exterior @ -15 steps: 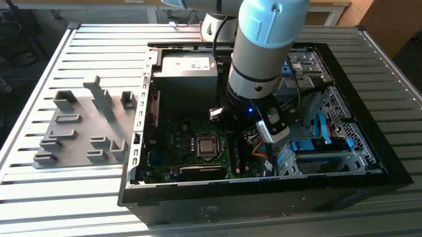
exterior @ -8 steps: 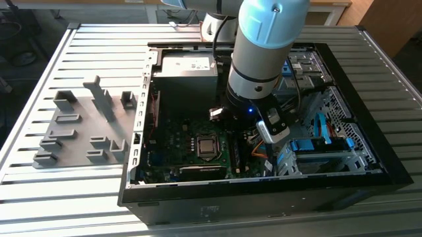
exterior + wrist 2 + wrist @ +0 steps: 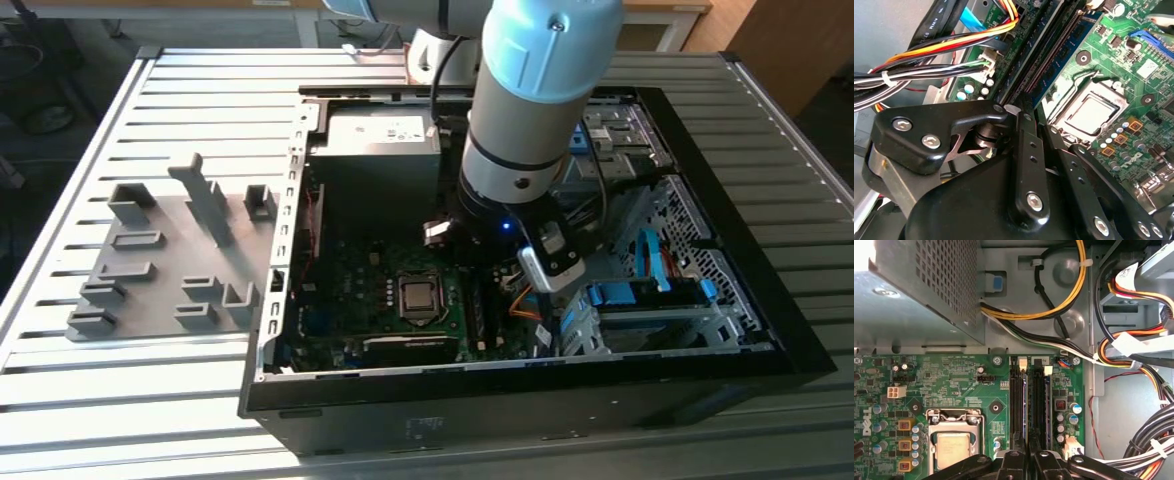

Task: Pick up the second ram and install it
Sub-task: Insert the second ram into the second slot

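The gripper (image 3: 1036,120) hangs low inside the computer case (image 3: 534,400), right over the memory slots (image 3: 1019,400). It is pinching something, not spread apart.

A thin blue strip stands on its edge in one slot and runs in under the gripper. I think this is the second ram (image 3: 1061,60). It is just beside the silver processor chip (image 3: 1094,112).

What could go wrong? If the ram sits crooked in its slot, a push down could bend it or hurt the slot. If one end goes down and the other does not, the white clip (image 3: 1023,361) at the far end of the slot may not snap shut. The bundle of wires (image 3: 929,65) lies near, so the arm (image 3: 534,100) could catch on it.

The second wrist view looks along the ram, so its flat blue side shows. The first wrist view looks down from above, so the ram (image 3: 1025,400) is a thin blue line between the black slot walls. That view also shows the power-supply box (image 3: 919,295) farther off. The exterior view shows the arm reaching into the whole case, with the grey fixture blocks (image 3: 174,250) well apart on the table, at the exterior view's left.
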Tool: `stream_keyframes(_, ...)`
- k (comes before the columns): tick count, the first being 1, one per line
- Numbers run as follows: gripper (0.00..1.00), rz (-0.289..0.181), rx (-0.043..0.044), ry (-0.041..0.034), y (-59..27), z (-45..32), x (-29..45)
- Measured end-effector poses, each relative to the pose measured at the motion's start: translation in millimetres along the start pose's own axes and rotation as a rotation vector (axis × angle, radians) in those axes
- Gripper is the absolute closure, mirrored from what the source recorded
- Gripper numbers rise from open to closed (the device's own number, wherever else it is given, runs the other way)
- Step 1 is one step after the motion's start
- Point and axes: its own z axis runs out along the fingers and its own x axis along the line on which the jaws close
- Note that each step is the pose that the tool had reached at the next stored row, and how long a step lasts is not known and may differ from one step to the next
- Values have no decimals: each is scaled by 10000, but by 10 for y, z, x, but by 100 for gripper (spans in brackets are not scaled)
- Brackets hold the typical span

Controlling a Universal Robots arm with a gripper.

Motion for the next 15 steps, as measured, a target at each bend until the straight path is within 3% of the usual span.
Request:
stream_keyframes(7, 86, 0, -1, 0, -1, 22, 1)
stream_keyframes(12, 86, -1, -4, -1, 1, -12, 9)
stream_keyframes(15, 86, 1, 46, -1, 0, -13, 10)
